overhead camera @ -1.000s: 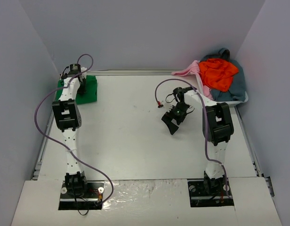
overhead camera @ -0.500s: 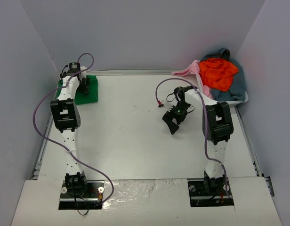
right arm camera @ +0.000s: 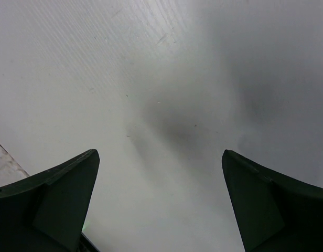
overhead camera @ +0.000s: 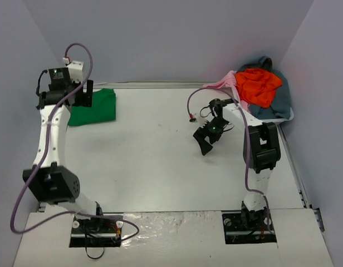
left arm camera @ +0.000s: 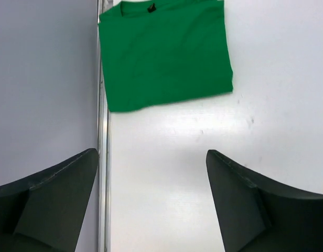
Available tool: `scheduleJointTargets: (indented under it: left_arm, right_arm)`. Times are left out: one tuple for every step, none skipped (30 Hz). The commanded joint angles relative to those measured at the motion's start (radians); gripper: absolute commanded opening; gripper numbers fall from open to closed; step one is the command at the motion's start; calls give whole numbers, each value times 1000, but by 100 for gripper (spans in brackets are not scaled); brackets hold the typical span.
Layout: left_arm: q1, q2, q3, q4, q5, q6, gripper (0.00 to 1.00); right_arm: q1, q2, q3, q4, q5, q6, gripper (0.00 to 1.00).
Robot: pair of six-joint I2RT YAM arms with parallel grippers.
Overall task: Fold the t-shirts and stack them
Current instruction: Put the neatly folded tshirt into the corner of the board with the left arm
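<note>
Our left arm arches tall over the far left corner. The left gripper (left arm camera: 151, 155) hangs above the folded green t-shirt (overhead camera: 93, 107), jaws wide apart and empty. Our right arm bends down mid-table (overhead camera: 149, 161), the right gripper (right arm camera: 159, 152) gaping with nothing in it. The orange-red t-shirt (overhead camera: 258, 86), pink t-shirt (overhead camera: 223, 84) and grey-blue t-shirt (overhead camera: 278, 103) heap at the far right and hide most of the white tub (overhead camera: 287, 117).

Both arms reach forward, the left tool (left arm camera: 151, 155) and right tool (right arm camera: 159, 153) each with jaws spread wide.

Folded shirt (overhead camera: 96, 108) far left on table (overhead camera: 160, 172), shirt pile (overhead camera: 260, 89) far right, right gripper (overhead camera: 205, 141) between them, nearer the pile
</note>
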Motion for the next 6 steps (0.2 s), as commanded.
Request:
scheduleJointTargets:
  left_arm:
    - [11, -208, -181, 34, 36, -9, 83]
    - [13, -256, -288, 57, 44, -9, 84]
    - [11, -337, -334, 87, 47, -9, 84]
    - [11, -371, -374, 97, 54, -11, 84]
    - [11, -403, -449, 106, 59, -12, 85]
    - [11, -453, -479, 118, 67, -12, 85]
  right_arm:
    - [-45, -152, 50, -49, -54, 46, 100]
    - [-58, -173, 55, -40, -48, 62, 100]
    - [-71, -184, 62, -41, -50, 67, 100]
    - [-95, -199, 61, -23, -42, 67, 100]
    - [-109, -232, 56, -8, -32, 81, 100]
    - [-124, -252, 58, 9, -34, 87, 100]
